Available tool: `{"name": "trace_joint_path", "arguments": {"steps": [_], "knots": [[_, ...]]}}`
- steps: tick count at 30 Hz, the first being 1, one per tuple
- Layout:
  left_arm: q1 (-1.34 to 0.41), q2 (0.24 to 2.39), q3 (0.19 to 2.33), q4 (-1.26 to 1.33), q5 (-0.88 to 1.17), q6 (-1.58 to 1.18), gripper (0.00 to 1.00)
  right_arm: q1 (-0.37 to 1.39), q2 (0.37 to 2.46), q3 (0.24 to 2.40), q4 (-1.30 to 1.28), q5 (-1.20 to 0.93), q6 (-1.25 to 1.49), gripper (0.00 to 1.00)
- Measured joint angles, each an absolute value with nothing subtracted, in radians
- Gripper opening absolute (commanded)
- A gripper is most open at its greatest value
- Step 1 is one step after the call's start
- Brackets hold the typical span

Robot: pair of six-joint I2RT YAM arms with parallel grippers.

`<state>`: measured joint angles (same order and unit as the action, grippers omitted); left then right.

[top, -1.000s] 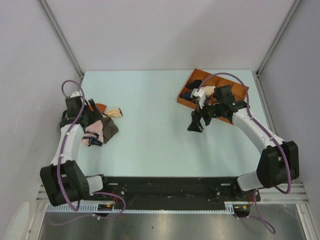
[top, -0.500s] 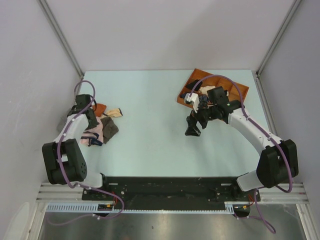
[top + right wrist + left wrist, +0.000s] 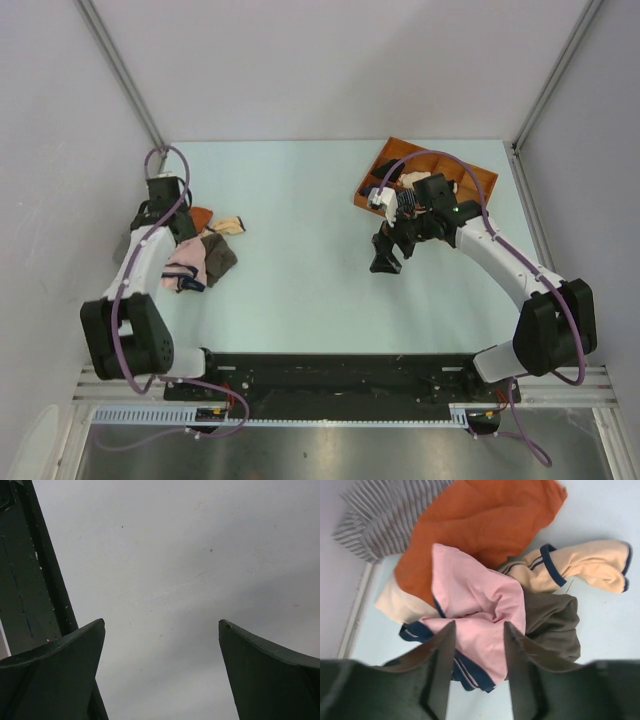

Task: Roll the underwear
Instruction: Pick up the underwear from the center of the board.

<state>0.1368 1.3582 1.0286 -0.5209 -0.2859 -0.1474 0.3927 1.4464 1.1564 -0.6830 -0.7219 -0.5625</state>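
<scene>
On my screens the left gripper (image 3: pixel 480 625) hung over the heap of clothes at the table's (image 3: pixel 300 220) far left edge, its jaws part-way apart with a clear gap between them. Through that gap I saw the underwear (image 3: pixel 475 600), pink with navy edging, lying crumpled on top of the heap. The fingertips (image 3: pixel 445 645) sat just at its near side. I saw no fold clamped between them, though I could not tell whether they touched the fabric. An orange cloth (image 3: pixel 480 525) lay beyond the underwear and partly under it. A grey striped cloth (image 3: pixel 385 510) lay beyond that, against the wall. A beige piece with navy trim (image 3: pixel 590 565) stretched away to one side, and a dark olive cloth (image 3: pixel 552 625) lay tucked against the pink. From the overhead camera the underwear (image 3: pixel 188 262) lay at the near end of the pile, just beside the left arm. The right gripper (image 3: pixel 162 625) stood well apart from all this, over bare table near the wooden tray (image 3: pixel 480 178). Its jaws were spread as wide as they go, with nothing in them.
</scene>
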Motion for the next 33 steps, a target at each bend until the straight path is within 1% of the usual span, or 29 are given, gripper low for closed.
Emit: {"name": "trace_joint_path", "arguments": {"steps": [2,4,5,7,8,11,12,13,21,26,30,33], "knots": [[0.137,1.428,1.047,-0.522,-0.272,-0.144,0.5,0.393,1.446,1.156,-0.684,-0.722,-0.562,1.0],[0.137,1.492,1.061,-0.528,-0.256,-0.135,0.46,0.393,1.446,1.156,-0.684,-0.722,-0.564,1.0],[0.137,1.519,1.069,-0.535,-0.252,-0.129,0.37,0.393,1.446,1.156,-0.684,-0.722,-0.566,1.0],[0.137,1.564,1.084,-0.543,-0.243,-0.117,0.34,0.393,1.446,1.156,-0.685,-0.721,-0.57,1.0],[0.137,1.578,1.089,-0.544,-0.239,-0.115,0.29,0.393,1.446,1.156,-0.685,-0.721,-0.571,1.0],[0.137,1.605,1.093,-0.548,-0.232,-0.105,0.19,0.393,1.446,1.156,-0.685,-0.716,-0.575,1.0],[0.137,1.608,1.093,-0.551,-0.232,-0.101,0.11,0.393,1.446,1.156,-0.685,-0.714,-0.577,1.0],[0.137,1.608,1.093,-0.553,-0.232,-0.1,0.0,0.393,1.446,1.156,-0.685,-0.714,-0.577,1.0],[0.135,1.567,1.094,-0.573,-0.221,-0.089,0.01,0.393,1.445,1.156,-0.688,-0.71,-0.577,1.0],[0.088,1.378,1.152,-0.645,-0.203,-0.104,0.0,0.393,1.445,1.156,-0.689,-0.706,-0.577,1.0],[-0.002,1.212,1.298,-0.664,-0.175,-0.125,0.0,0.394,1.445,1.156,-0.691,-0.702,-0.58,1.0],[-0.083,1.137,1.388,-0.673,-0.173,-0.142,0.0,0.395,1.445,1.156,-0.691,-0.698,-0.585,1.0]]}}
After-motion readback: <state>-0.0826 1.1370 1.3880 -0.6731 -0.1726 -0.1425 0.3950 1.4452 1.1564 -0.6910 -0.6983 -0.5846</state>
